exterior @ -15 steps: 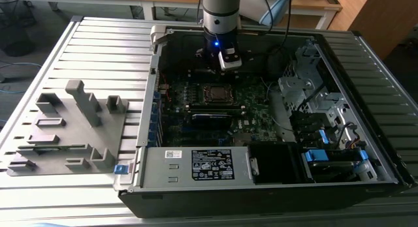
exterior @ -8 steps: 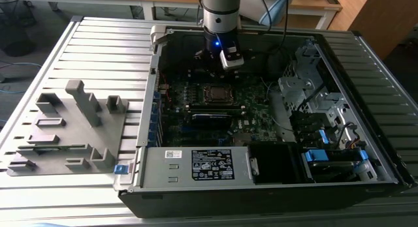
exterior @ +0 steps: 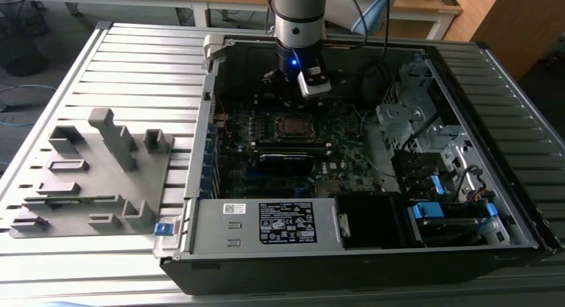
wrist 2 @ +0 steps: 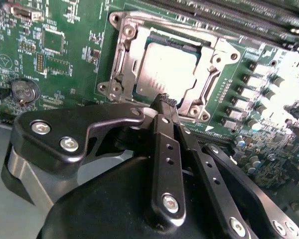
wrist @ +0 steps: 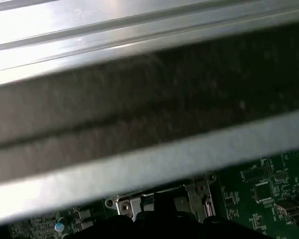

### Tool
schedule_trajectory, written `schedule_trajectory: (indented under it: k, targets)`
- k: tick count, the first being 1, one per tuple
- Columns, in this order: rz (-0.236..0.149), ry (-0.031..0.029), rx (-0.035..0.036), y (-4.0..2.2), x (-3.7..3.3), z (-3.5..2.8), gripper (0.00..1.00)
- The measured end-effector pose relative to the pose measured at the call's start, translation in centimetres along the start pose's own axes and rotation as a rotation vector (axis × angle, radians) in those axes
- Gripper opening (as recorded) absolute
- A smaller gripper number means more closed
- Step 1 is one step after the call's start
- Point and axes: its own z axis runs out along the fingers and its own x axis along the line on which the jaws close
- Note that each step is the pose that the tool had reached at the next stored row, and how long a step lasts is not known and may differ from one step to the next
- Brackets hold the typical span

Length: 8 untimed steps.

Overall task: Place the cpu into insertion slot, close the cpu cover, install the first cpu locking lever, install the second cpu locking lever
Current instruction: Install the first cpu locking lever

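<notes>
The cpu (wrist 2: 165, 75) lies flat in the insertion slot (exterior: 292, 126) on the green motherboard (wrist 2: 60, 55), its dull silver top showing. The cpu cover (wrist 2: 123, 59), a silvery frame with a square opening, lies down around the chip. My gripper (wrist 2: 165, 101) hangs just above the socket's edge, shut, with nothing between its black fingers (wrist 2: 167, 144). In the exterior view the gripper (exterior: 288, 96) is inside the open computer case, a little behind the socket. I cannot tell how the locking levers stand. The first wrist view catches one edge of the socket frame (wrist: 189, 196).
The open case (exterior: 203, 188) lies on a slatted metal table (exterior: 132, 69). A grey fixture block (exterior: 97, 175) stands at the exterior view's left. A power supply (exterior: 282, 222) sits at the front, drive bays (exterior: 424, 141) at the exterior view's right. A case wall (wrist: 149, 109) is close by.
</notes>
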Motion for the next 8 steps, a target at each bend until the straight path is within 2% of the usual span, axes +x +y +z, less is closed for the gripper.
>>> schedule_trajectory:
  k: [8]
  targets:
    - [0.000,0.0002,-0.0002,-1.33,-0.33,-0.01,0.11]
